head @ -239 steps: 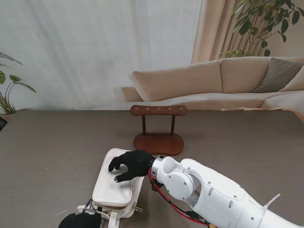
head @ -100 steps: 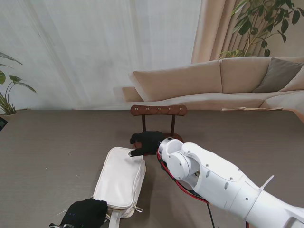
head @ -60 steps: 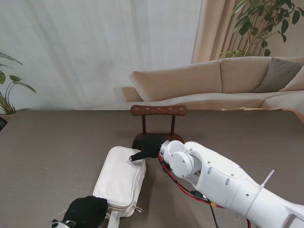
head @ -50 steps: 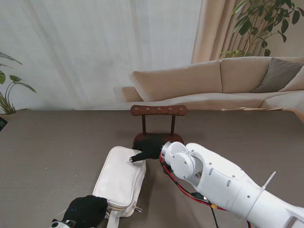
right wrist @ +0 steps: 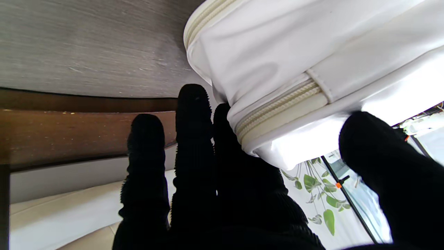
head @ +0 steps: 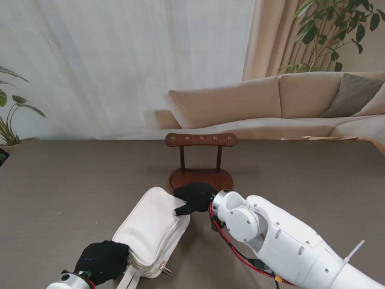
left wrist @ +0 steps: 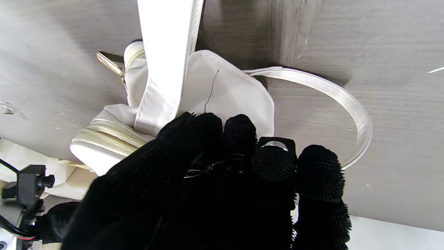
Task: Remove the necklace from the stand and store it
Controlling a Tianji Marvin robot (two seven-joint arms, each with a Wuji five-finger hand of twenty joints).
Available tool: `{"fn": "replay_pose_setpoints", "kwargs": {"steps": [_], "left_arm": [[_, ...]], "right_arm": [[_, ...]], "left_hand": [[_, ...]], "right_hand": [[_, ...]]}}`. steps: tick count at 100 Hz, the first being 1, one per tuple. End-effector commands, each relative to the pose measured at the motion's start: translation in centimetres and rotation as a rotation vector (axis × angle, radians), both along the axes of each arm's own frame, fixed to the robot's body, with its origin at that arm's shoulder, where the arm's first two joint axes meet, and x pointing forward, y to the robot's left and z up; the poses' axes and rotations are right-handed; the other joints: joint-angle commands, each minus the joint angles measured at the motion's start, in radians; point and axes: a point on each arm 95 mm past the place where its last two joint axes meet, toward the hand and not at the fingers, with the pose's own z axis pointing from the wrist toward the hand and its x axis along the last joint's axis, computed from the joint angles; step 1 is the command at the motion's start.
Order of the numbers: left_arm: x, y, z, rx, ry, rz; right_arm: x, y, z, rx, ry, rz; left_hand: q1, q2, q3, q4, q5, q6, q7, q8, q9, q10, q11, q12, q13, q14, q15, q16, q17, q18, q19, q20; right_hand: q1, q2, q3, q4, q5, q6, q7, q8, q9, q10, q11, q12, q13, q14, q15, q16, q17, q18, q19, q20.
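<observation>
Behind the grey table (head: 60, 180) a sofa and curtain fill the stand view; the wooden stand (head: 201, 158) carries no visible necklace, presumably already inside the white bag (head: 150, 230).

Left wrist: the left hand (left wrist: 222, 180) is clenched on the bag's strap (left wrist: 166, 55).

Right wrist: the right hand (right wrist: 215, 166) pinches the bag's far corner, which could slip free.

White arm (head: 283, 241), red cable (head: 231, 250), black-gloved robot hand (head: 194, 197).

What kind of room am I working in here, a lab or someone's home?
Likely a living room, or staged as one: a beige sofa behind the table, sheer curtains, and leafy houseplants.
</observation>
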Motion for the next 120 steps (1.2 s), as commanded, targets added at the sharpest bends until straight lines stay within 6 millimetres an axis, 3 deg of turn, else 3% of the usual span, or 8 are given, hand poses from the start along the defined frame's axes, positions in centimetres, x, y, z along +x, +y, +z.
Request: {"fn": "replay_pose_setpoints", "kwargs": {"steps": [1, 10, 15, 23, 32, 62, 97, 120], "left_arm": [[0.7, 0.5, -0.4, 0.007, 0.013, 0.007], [1.4, 0.6, -0.3, -0.001, 0.01, -0.002], [1.7, 0.6, -0.3, -0.004, 0.008, -0.009], [2.4, 0.6, -0.2, -0.012, 0.005, -0.018], [3.3, 0.5, -0.1, -0.026, -0.001, -0.029], [6.4, -0.6, 0.1, -0.082, 0.009, -0.102], [9.2, -2.9, -0.3, -0.154, 0.052, -0.199], [10.0, -4.1, -0.3, -0.178, 0.069, -0.247]], "right_arm": [[-2.5, 1.6, -1.6, 0.008, 0.036, 0.059], [-2.7, 1.6, -1.8, 0.026, 0.004, 0.047], [-2.9, 1.5, -1.9, 0.04, -0.006, 0.038], [-3.1, 1.4, -2.1, 0.068, -0.014, 0.013], [-3.3, 1.1, -2.1, 0.09, -0.006, -0.005], [-3.5, -1.4, -1.7, 0.091, -0.003, -0.042], [-2.2, -3.7, -0.9, 0.063, -0.026, -0.117], [-2.4, -5.3, 1.3, 0.038, -0.046, -0.164]], "left_hand": [[0.033, 0.028, 0.057, -0.009, -0.04, -0.013, 0.027, 0.027, -0.004, 0.021, -0.035, 0.006, 0.032, -0.004, 0.003, 0.0, 0.012, 0.009, 0.029, -0.005], [0.033, 0.027, 0.058, -0.01, -0.04, -0.012, 0.027, 0.026, -0.004, 0.02, -0.035, 0.006, 0.032, -0.004, 0.003, -0.001, 0.012, 0.009, 0.03, -0.005], [0.033, 0.027, 0.059, -0.01, -0.041, -0.014, 0.027, 0.026, -0.004, 0.02, -0.035, 0.005, 0.032, -0.004, 0.002, -0.001, 0.012, 0.009, 0.03, -0.005], [0.032, 0.026, 0.06, -0.01, -0.04, -0.013, 0.027, 0.026, -0.004, 0.019, -0.035, 0.005, 0.033, -0.004, 0.002, -0.001, 0.015, 0.009, 0.03, -0.006], [0.032, 0.026, 0.061, -0.011, -0.039, -0.014, 0.027, 0.026, -0.004, 0.02, -0.034, 0.006, 0.034, -0.003, 0.003, -0.001, 0.016, 0.01, 0.03, -0.007], [0.032, 0.026, 0.062, -0.011, -0.04, -0.012, 0.027, 0.026, -0.004, 0.021, -0.034, 0.005, 0.033, -0.003, 0.002, -0.002, 0.016, 0.01, 0.031, -0.008], [0.033, 0.026, 0.062, -0.011, -0.041, -0.012, 0.027, 0.025, -0.005, 0.02, -0.035, 0.005, 0.032, -0.001, 0.001, -0.003, 0.016, 0.01, 0.031, -0.009], [0.033, 0.028, 0.061, -0.011, -0.043, -0.012, 0.027, 0.025, -0.006, 0.021, -0.035, 0.006, 0.031, -0.002, 0.0, -0.003, 0.015, 0.009, 0.03, -0.01]], "right_hand": [[0.041, -0.103, 0.072, -0.064, 0.159, -0.272, 0.216, -0.033, 0.121, -0.117, 0.077, 0.064, 0.061, -0.024, 0.042, 0.027, -0.124, -0.027, 0.082, -0.004], [0.113, -0.235, 0.133, -0.148, 0.204, -0.29, 0.319, -0.095, 0.21, -0.108, 0.103, 0.094, 0.149, -0.043, 0.119, 0.059, -0.064, -0.03, 0.139, -0.005], [0.156, -0.288, 0.161, -0.174, 0.234, -0.311, 0.391, -0.124, 0.27, -0.103, 0.119, 0.116, 0.199, -0.051, 0.164, 0.077, -0.031, -0.028, 0.171, -0.005], [0.2, -0.281, 0.215, -0.161, 0.324, -0.336, 0.448, -0.119, 0.368, -0.099, 0.145, 0.158, 0.288, -0.052, 0.227, 0.099, 0.037, -0.023, 0.22, 0.001], [0.203, -0.292, 0.249, -0.162, 0.355, -0.335, 0.456, -0.089, 0.406, -0.093, 0.138, 0.194, 0.331, -0.05, 0.263, 0.113, 0.07, -0.023, 0.246, -0.003], [0.203, -0.276, 0.261, -0.151, 0.356, -0.344, 0.46, -0.042, 0.413, -0.095, 0.144, 0.232, 0.333, -0.056, 0.29, 0.123, 0.073, -0.035, 0.251, -0.008], [0.205, -0.242, 0.254, -0.144, 0.339, -0.354, 0.46, -0.005, 0.395, -0.101, 0.148, 0.252, 0.33, -0.059, 0.283, 0.119, 0.063, -0.048, 0.251, -0.009], [0.203, -0.232, 0.248, -0.141, 0.329, -0.359, 0.459, 0.01, 0.38, -0.105, 0.148, 0.26, 0.327, -0.056, 0.285, 0.12, 0.056, -0.052, 0.25, -0.009]]}}
